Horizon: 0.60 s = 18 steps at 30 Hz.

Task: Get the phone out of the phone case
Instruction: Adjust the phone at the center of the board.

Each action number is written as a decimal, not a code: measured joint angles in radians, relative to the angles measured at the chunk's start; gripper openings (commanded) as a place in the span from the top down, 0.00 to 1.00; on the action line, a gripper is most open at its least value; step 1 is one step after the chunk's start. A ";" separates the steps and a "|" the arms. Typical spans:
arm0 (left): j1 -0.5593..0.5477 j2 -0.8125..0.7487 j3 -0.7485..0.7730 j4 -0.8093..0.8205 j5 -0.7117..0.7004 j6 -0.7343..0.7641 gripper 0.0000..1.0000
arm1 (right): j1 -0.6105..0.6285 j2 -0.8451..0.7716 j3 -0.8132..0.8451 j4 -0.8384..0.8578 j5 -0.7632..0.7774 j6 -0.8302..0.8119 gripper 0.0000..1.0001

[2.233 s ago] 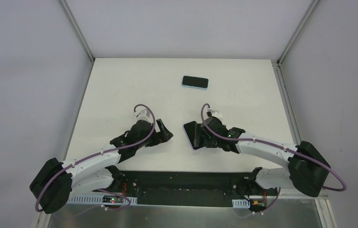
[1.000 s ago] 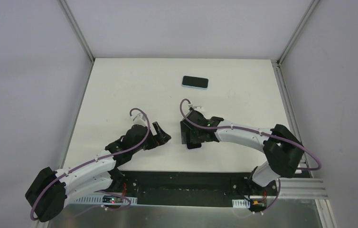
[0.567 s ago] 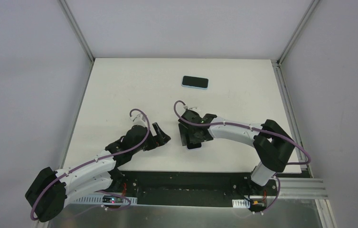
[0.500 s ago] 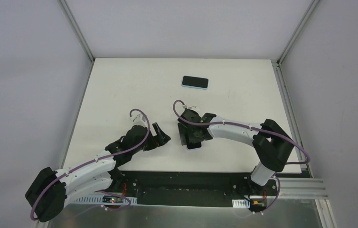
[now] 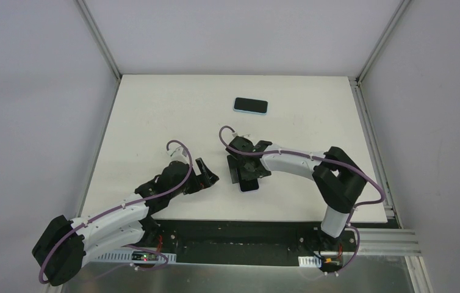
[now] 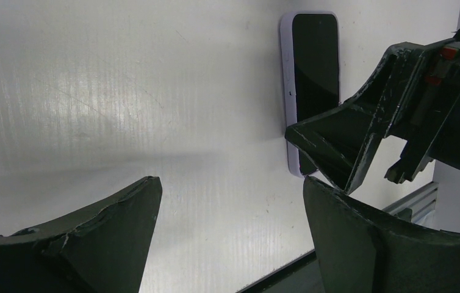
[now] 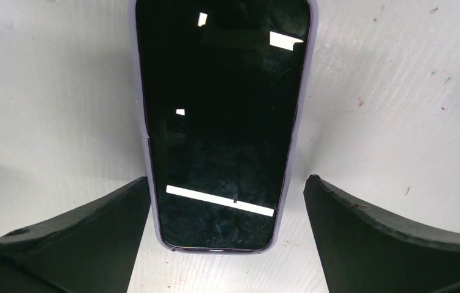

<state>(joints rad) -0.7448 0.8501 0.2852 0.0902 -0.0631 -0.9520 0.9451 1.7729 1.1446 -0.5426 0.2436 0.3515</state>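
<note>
1. Top view: the phone (image 5: 250,185), cased, is laid flat near the middle of the counter (image 5: 154,110) under the right gripper (image 5: 245,173), jaws spread; the left gripper (image 5: 206,174) is held just left, jaws apart.
2. Left wrist: the lilac phone case (image 6: 285,79) is seen beyond.
3. Right wrist: the phone is straddled by wide-apart jaws.

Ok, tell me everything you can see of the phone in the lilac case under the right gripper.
The phone lies flat, screen up, on the white table, near its front edge. Its dark, glossy glass is smudged and mirrors the lights. The lilac case, seemingly soft plastic, wraps its edges. The open right gripper straddles one end; whether it touches the phone is unclear.
</note>
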 measured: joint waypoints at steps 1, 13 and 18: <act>0.000 0.000 0.000 0.000 0.000 0.000 0.12 | -0.003 0.005 0.001 0.000 -0.002 -0.001 0.01; 0.000 0.000 -0.004 -0.002 0.000 0.000 0.12 | -0.010 0.029 0.013 0.005 -0.039 -0.012 0.07; 0.000 0.004 -0.004 -0.002 0.000 0.000 0.12 | -0.019 0.038 0.026 0.004 -0.047 -0.027 0.09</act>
<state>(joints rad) -0.7448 0.8543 0.2810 0.0883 -0.0631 -0.9524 0.9257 1.8107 1.1706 -0.5388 0.1967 0.3248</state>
